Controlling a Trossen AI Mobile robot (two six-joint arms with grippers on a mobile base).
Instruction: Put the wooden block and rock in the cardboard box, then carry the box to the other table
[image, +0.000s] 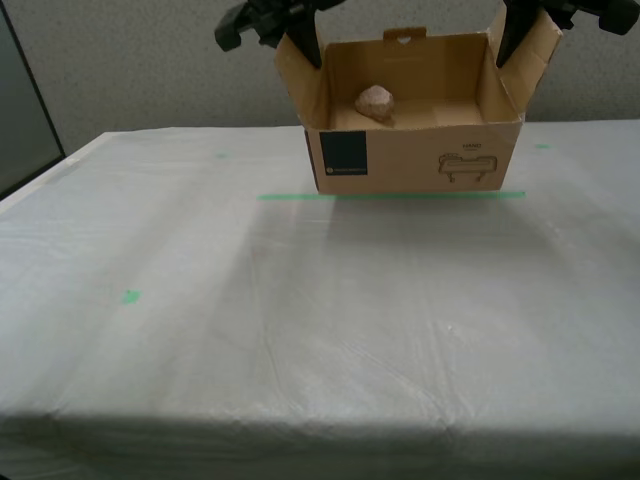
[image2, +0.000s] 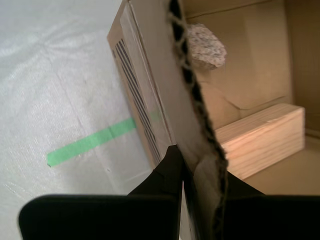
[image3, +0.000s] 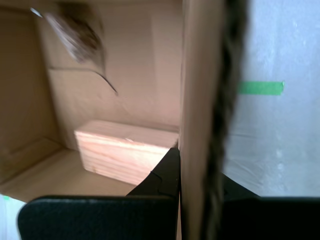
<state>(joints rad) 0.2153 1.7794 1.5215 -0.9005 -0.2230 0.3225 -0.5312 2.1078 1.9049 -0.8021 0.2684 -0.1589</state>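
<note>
The cardboard box (image: 415, 155) stands open-topped at the far middle of the other table (image: 300, 330), its front along a green tape line (image: 390, 196). Whether it rests on the top or hangs just above it I cannot tell. The rock (image: 376, 101) lies inside, toward the exterior view's left. The wooden block (image2: 262, 137) lies on the box floor; the front wall hides it in the exterior view. My second gripper (image2: 197, 160) is shut on the side flap at the exterior view's left (image: 300, 45). My first gripper (image3: 200, 155) is shut on the opposite flap (image: 515, 35).
The table's whitish-grey wrinkled sheet bears small green marks (image: 130, 296), and its near edge (image: 320, 425) runs across the exterior view's bottom. A grey wall (image: 150, 70) stands behind. A dark panel (image: 25, 120) is at the exterior view's left.
</note>
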